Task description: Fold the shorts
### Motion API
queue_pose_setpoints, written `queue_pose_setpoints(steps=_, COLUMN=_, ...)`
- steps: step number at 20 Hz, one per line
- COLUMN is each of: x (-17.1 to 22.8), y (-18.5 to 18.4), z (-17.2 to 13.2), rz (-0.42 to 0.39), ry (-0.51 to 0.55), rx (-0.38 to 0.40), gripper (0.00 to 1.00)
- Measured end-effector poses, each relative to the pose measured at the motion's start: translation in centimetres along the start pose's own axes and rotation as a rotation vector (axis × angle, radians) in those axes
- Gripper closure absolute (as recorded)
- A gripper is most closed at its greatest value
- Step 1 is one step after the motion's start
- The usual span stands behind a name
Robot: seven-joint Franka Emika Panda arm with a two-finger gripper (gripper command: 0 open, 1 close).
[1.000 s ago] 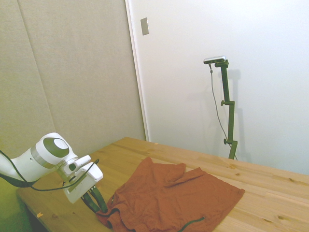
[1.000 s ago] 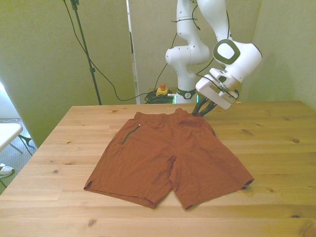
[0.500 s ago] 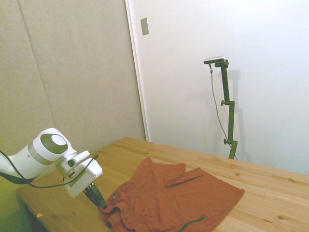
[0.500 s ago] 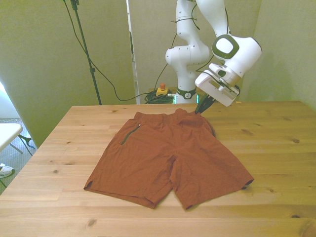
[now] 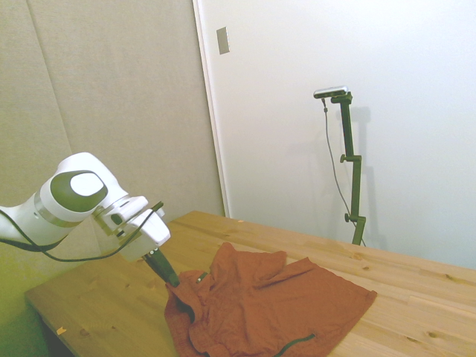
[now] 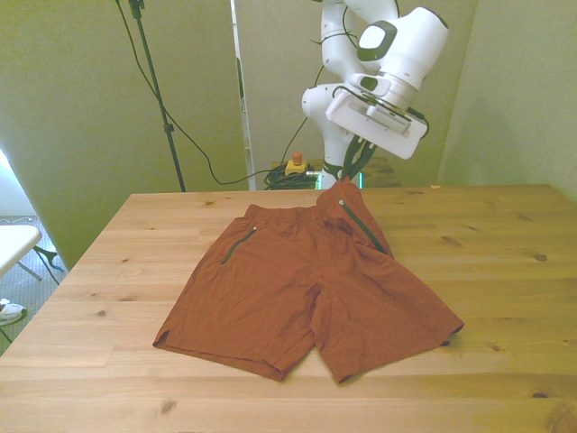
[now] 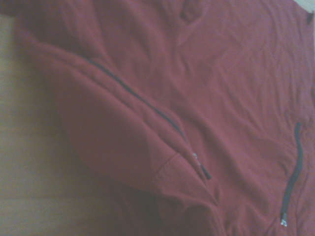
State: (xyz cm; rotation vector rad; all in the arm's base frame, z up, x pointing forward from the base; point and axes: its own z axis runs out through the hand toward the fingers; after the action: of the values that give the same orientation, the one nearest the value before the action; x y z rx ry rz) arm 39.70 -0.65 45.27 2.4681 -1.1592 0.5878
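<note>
— Where do we find the shorts [image 6: 306, 289] now?

— Spread over the middle of the wooden desk [image 6: 505, 262], legs toward the near edge in the front view, waistband toward the far edge by the robot. Most of the cloth lies flat; only the waistband corner on the front view's right is lifted clear of the desk.

— And the fingers [image 6: 350, 171]?

— We see them as dark prongs below the white arm [image 6: 388, 54], pressed together on that raised corner of the waistband — pinching the cloth. In the side view the fingers [image 5: 168, 273] slant down into a peak of fabric, and the shorts [image 5: 275, 305] hang from it in a soft fold before spreading out across the desk [image 5: 416, 297].

— Anything on the cloth itself?

— A dark zipper line [image 6: 361, 225] runs down the lifted flap, and a second one [image 6: 237, 245] lies on the flat side toward the front view's left. From the wrist we get the shorts [image 7: 206, 98] close up, a little blurred: a thick rolled fold with one dark zipper [image 7: 147, 105] along it, another zipper [image 7: 294, 172] further off, and bare desk wood [image 7: 29, 162] beside the fold.

— The hems?

— Both leg hems rest on the desk near its front edge, the one on the front view's right ending well short of the desk's corner.
</note>
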Motion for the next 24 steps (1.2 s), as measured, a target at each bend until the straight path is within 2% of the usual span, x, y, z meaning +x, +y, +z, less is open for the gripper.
queue_pose_setpoints(steps=7, x=6.0, y=5.9, z=1.5, rz=0.118, ry=-0.047, rx=-0.001, gripper=1.00)
queue_pose_setpoints(steps=10, x=7.8, y=9.3, z=3.9, rz=0.163, ry=-0.075, rx=-0.019, gripper=1.00)
queue_pose_setpoints(steps=11, x=8.2, y=10.4, z=5.3, rz=0.179, ry=-0.091, rx=-0.028, gripper=0.00)
queue_pose_setpoints(steps=14, x=8.6, y=12.3, z=10.4, rz=0.222, ry=-0.147, rx=-0.059, gripper=0.00)
queue_pose_setpoints(steps=18, x=9.1, y=12.6, z=16.2, rz=0.234, ry=-0.217, rx=-0.119, gripper=0.00)
queue_pose_setpoints(steps=21, x=9.8, y=12.7, z=17.8, rz=0.239, ry=-0.233, rx=-0.141, gripper=0.00)
queue_pose_setpoints(steps=24, x=9.9, y=12.8, z=18.1, rz=0.239, ry=-0.235, rx=-0.147, gripper=0.00)
